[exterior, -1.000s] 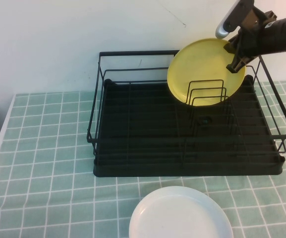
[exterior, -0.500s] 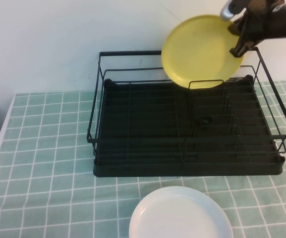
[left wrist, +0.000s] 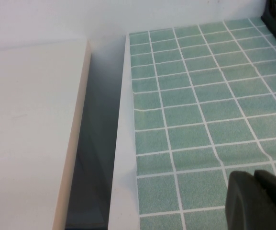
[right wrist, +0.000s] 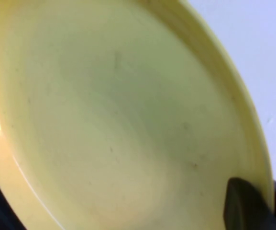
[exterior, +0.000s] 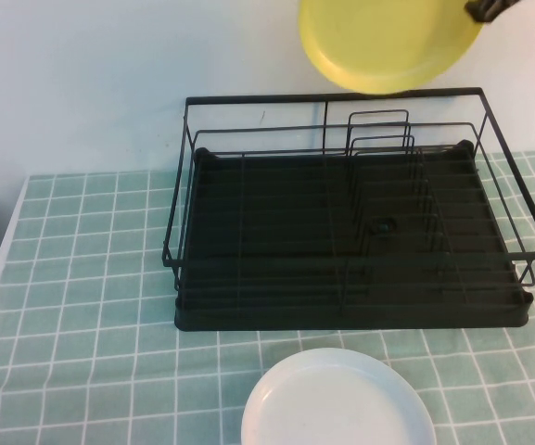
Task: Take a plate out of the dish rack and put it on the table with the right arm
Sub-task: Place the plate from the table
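The yellow plate (exterior: 383, 42) is up in the air above the far rim of the dish rack (exterior: 350, 218), clear of its wires and cut off by the top edge of the high view. It hangs tilted, its face turned toward the camera, over the rack's far right part, just above the upright wire dividers (exterior: 378, 139). The right end effector (exterior: 490, 7) shows only as a small black piece at the top right corner of the high view, touching the plate's right edge. In the right wrist view the plate (right wrist: 114, 120) fills almost everything, and one dark fingertip (right wrist: 245, 206) lies pressed against its raised rim, so the right end effector is clamped on the plate's edge, with the plate spreading out to the robot's left of the grip.

The rack stands on the counter (exterior: 82, 306), which is covered by a pale green cloth with a white grid. No plate remains in its slots. A white plate (exterior: 337, 403) lies flat on the counter on the near side of the rack, apart from it and partly cut by the lower edge of the view.

The left end effector (left wrist: 259, 201) is low over the counter's left edge, well apart from the rack; only a dark part of it shows in the left wrist view, and I cannot tell whether it is apart or together
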